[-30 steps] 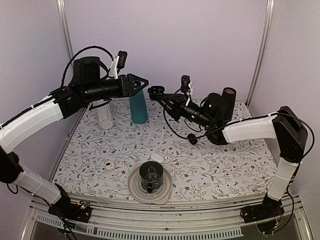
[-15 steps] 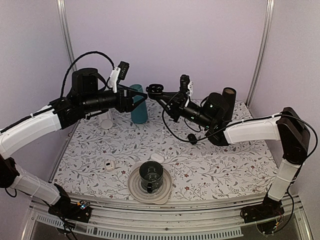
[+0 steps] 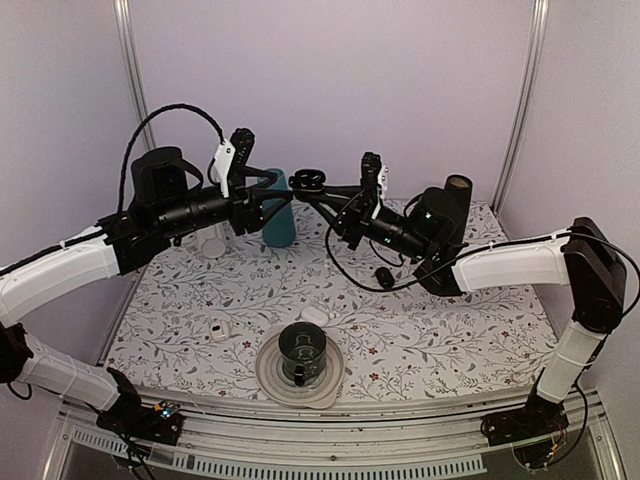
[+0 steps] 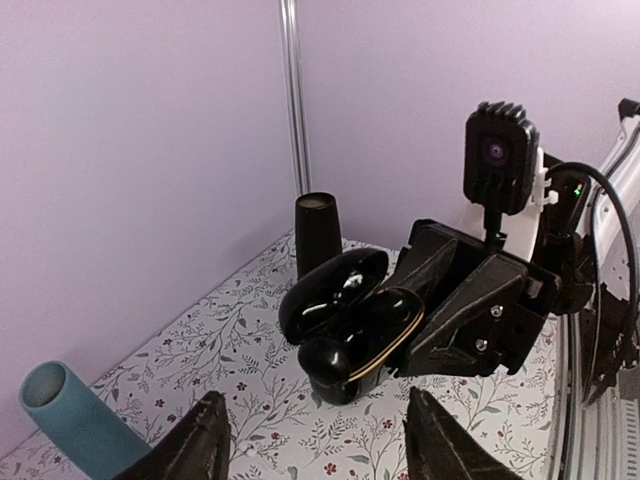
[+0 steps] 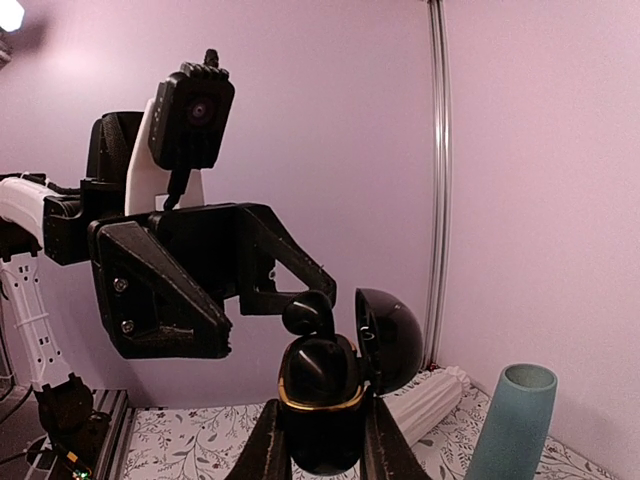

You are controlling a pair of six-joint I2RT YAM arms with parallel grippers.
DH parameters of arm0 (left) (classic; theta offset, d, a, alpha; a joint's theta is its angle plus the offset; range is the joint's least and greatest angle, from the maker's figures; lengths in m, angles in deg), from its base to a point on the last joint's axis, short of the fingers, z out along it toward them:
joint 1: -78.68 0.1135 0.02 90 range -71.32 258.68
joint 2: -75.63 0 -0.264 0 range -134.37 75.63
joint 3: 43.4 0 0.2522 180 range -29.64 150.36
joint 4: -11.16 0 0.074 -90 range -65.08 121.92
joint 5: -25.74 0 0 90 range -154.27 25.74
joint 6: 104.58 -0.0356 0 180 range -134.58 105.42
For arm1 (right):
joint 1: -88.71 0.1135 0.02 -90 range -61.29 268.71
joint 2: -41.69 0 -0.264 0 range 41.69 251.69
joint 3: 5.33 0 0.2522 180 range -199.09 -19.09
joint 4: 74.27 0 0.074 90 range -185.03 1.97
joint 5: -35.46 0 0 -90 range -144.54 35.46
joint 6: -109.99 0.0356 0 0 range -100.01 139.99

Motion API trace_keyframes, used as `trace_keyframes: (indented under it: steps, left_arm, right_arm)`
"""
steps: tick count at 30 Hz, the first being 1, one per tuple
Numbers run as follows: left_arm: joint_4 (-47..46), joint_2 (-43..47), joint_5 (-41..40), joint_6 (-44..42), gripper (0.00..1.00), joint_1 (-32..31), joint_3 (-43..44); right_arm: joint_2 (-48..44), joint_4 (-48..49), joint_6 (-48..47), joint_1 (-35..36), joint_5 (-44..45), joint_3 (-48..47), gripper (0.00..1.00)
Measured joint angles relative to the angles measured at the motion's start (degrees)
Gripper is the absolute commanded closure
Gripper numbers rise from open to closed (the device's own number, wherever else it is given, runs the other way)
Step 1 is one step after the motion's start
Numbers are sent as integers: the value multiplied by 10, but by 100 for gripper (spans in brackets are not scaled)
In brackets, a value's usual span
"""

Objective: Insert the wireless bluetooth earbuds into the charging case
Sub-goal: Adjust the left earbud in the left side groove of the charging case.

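Observation:
My right gripper point(image 5: 322, 455) is shut on the black charging case point(image 5: 320, 430), held high above the table with its gold-rimmed lid open. One glossy black earbud point(image 5: 308, 312) sticks up out of the case's mouth, and another dark shape fills the well below it. In the left wrist view the case point(image 4: 345, 320) hangs just ahead of my left gripper point(image 4: 318, 440), whose jaws are open and empty. From above, the left gripper point(image 3: 288, 196) meets the case point(image 3: 308, 180) tip to tip. A left finger point(image 5: 270, 260) ends right beside the protruding earbud.
A teal bottle point(image 3: 278, 215) and a white ribbed cylinder point(image 3: 212, 240) are behind the left arm, and a black cylinder point(image 3: 457, 195) at back right. A dark cup on a plate point(image 3: 300, 352) sits near front. Two small white pieces point(image 3: 219, 330) point(image 3: 314, 315) and a small black piece point(image 3: 383, 275) lie on the table.
My left gripper has moved slightly down to the case and its jaws have spread wider. The right gripper has lifted the case slightly toward it.

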Motion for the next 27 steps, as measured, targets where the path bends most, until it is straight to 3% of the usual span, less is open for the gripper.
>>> trace_keyframes:
  steps: [9, 27]
  left_arm:
    - [-37, 4, 14, -71, 44, -18, -14]
    - [-57, 4, -15, -123, 47, -33, -16]
  right_arm:
    - [-8, -1, -14, 5, -1, 3, 98]
    - [-15, -13, -18, 16, -11, 3, 98]
